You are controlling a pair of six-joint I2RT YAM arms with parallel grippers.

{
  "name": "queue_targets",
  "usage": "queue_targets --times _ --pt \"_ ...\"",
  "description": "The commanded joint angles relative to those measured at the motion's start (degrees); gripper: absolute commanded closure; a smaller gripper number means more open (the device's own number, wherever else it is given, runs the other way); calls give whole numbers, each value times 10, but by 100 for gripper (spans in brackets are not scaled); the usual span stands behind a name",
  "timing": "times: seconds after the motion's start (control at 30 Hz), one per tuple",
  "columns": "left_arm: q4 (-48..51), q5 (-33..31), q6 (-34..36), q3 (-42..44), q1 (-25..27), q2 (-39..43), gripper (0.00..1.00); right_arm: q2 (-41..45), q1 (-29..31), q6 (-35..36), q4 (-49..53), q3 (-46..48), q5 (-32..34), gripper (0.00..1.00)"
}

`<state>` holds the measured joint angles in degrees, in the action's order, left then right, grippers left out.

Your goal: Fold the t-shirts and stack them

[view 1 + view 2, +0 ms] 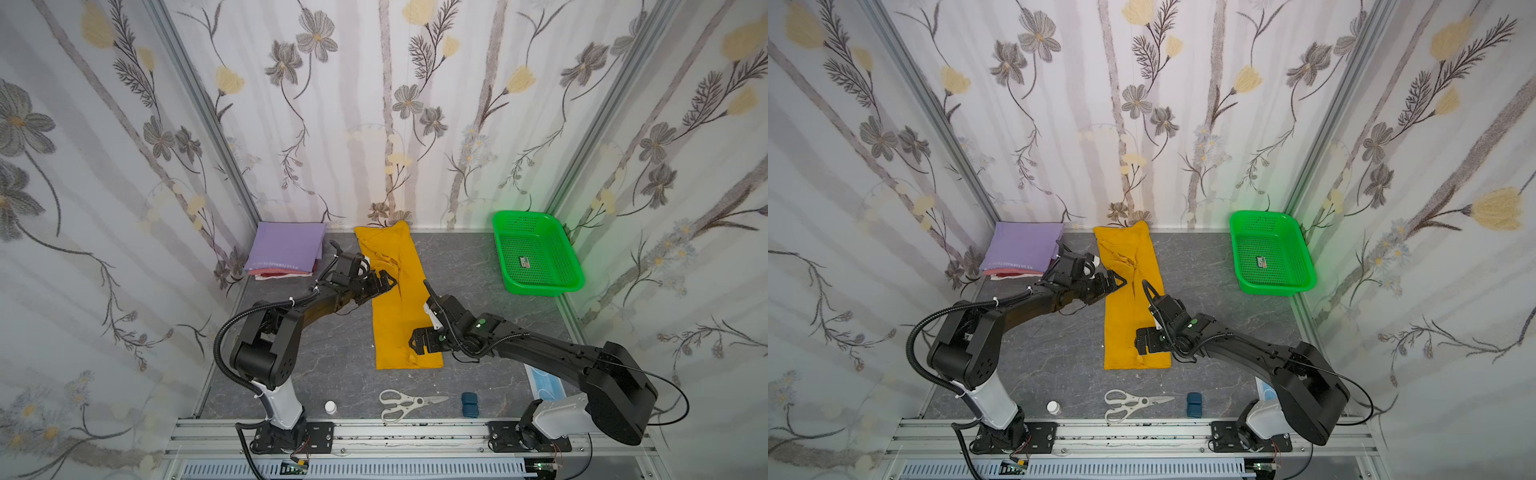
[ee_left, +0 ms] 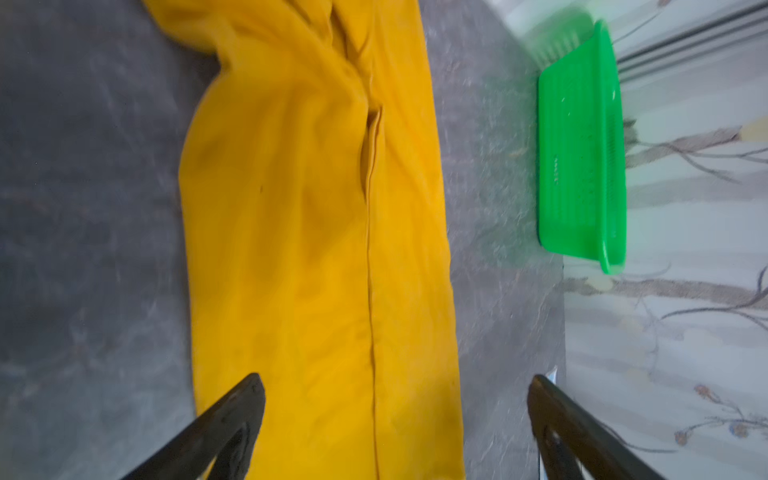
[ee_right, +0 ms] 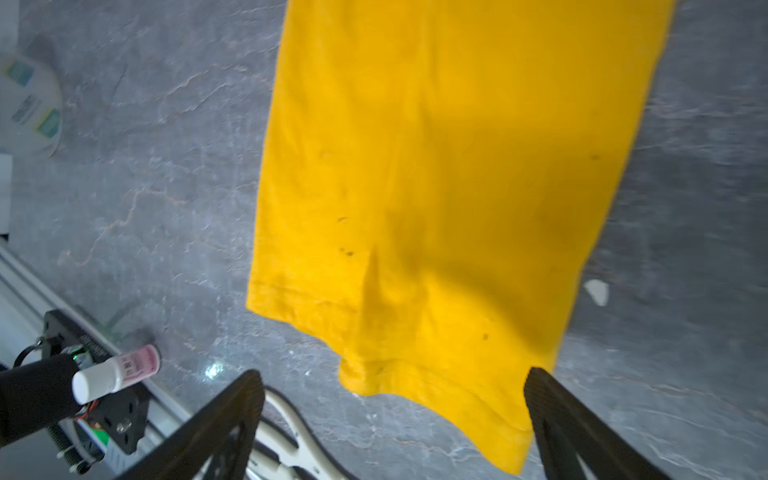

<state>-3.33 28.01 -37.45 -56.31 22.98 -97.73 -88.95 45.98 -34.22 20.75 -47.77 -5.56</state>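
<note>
A mustard-yellow t-shirt (image 1: 395, 316) (image 1: 1125, 324) lies on the grey table as a long narrow strip, running from the back wall toward the front. My left gripper (image 1: 390, 282) (image 2: 395, 382) hovers open over the strip's left edge near its creased upper part (image 2: 291, 249). My right gripper (image 1: 414, 343) (image 3: 392, 378) stands open just above the near hem (image 3: 436, 166), with nothing clamped. At the back left is a stack of folded t-shirts: a lavender one (image 1: 286, 249) (image 1: 1023, 249) on top, with red and white edges (image 1: 274, 273) showing beneath.
A green mesh basket (image 1: 536, 253) stands at the back right. Along the front edge lie white scissors (image 1: 405, 403), a small white bottle (image 1: 330, 407) and a dark blue block (image 1: 469, 404). A light-blue face mask (image 1: 544, 384) lies partly under the right arm.
</note>
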Motion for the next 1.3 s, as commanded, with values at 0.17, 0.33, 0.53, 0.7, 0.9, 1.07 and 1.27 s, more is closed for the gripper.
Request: queue_targets --times 0.17,0.33,0.53,0.7,0.9,1.07,1.27 --pt "57 -38 -8 163 84 145 14 53 -83 28 -15 74 6 40" --pt "125 -87 -24 204 142 192 29 48 -86 28 -42 112 -25 50" --pt "171 -121 -33 236 172 226 41 42 -84 24 -91 137 -65 52" --pt "157 -128 -36 254 173 228 48 11 -81 28 -110 138 -82 53" --pt "138 -117 -39 254 180 199 52 6 -70 28 -115 143 -84 56" --pt "151 -117 -37 252 192 189 56 14 -65 25 -116 155 -83 56" --pt "181 -124 -40 260 200 207 82 14 -57 21 -121 165 -86 72"
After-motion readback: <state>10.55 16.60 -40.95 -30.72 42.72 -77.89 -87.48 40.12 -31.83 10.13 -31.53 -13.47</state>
